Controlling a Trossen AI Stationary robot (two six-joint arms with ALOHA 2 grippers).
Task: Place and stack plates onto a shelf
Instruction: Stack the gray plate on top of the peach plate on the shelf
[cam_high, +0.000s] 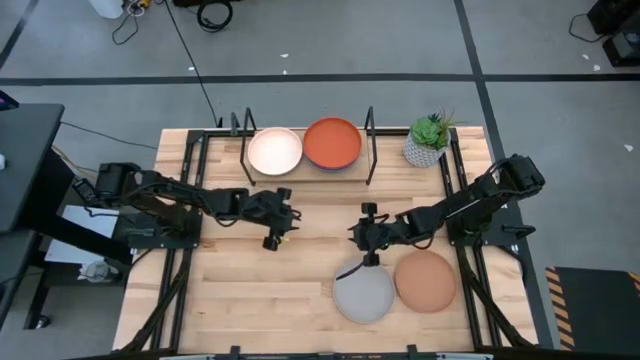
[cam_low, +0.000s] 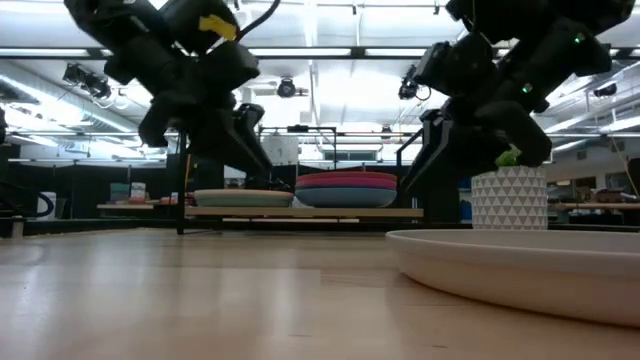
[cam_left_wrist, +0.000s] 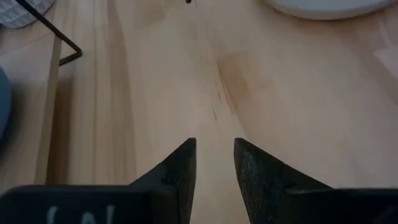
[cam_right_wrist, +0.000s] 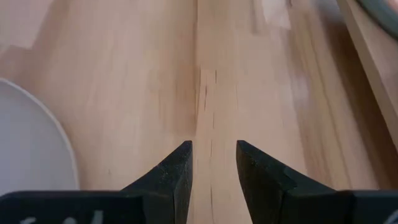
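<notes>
The left pincer (cam_high: 272, 240) hovers over bare tabletop (cam_high: 250, 300) just in front of the shelf (cam_high: 305, 168), its fingers (cam_left_wrist: 180, 165) a narrow gap apart and holding nothing. On the shelf, between the black uprights, a cream plate (cam_high: 274, 151) sits alone on the left and an orange plate (cam_high: 332, 143) tops the right stack, the two touching; the low view shows pink and blue rims under the orange. The right pincer (cam_high: 366, 240) hangs mid-table, slightly parted and empty, above the far edge of the grey plate (cam_high: 363, 293), which lies just beside the tan-brown plate (cam_high: 426, 281). A potted plant (cam_high: 428, 139) stands right of the shelf.
</notes>
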